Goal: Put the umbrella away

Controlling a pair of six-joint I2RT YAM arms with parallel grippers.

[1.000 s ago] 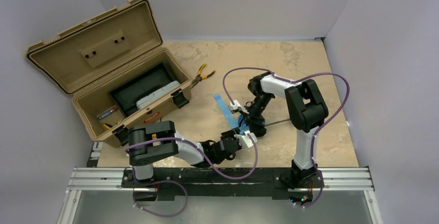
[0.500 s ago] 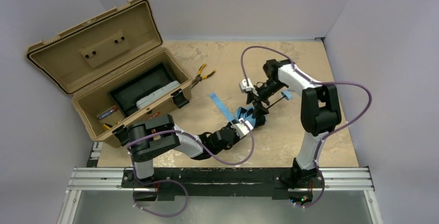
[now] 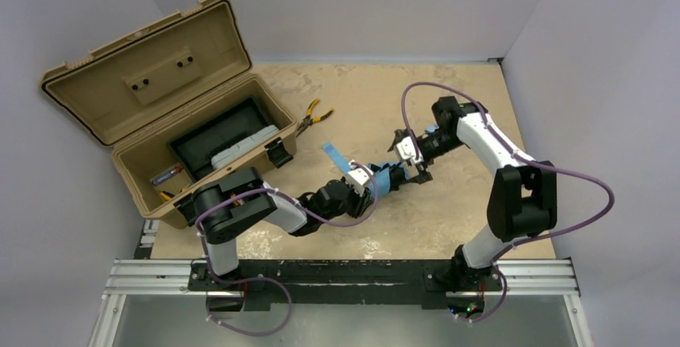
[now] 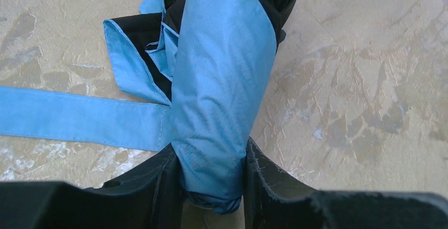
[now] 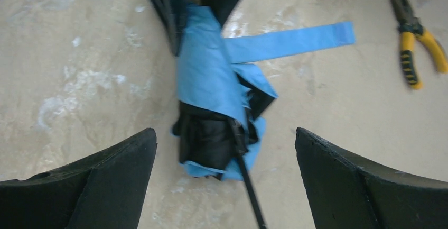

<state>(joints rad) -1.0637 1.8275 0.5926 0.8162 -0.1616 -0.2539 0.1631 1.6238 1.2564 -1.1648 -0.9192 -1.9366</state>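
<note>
Left wrist view: the left tool (image 4: 212, 155) clamps the soft, light umbrella (image 4: 222, 70) bundle. The right tool (image 5: 224, 136) gapes above its stiff black shaft (image 5: 247, 186), likely the firmer hold.

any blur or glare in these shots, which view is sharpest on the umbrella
Left wrist: sharpest, the umbrella fills the frame and its fabric texture shows, with no glare. Right wrist: softer, the pliers near the edge look smeared and its own fingers are near-black. Top external: even light, faint shadows, umbrella small.
</note>
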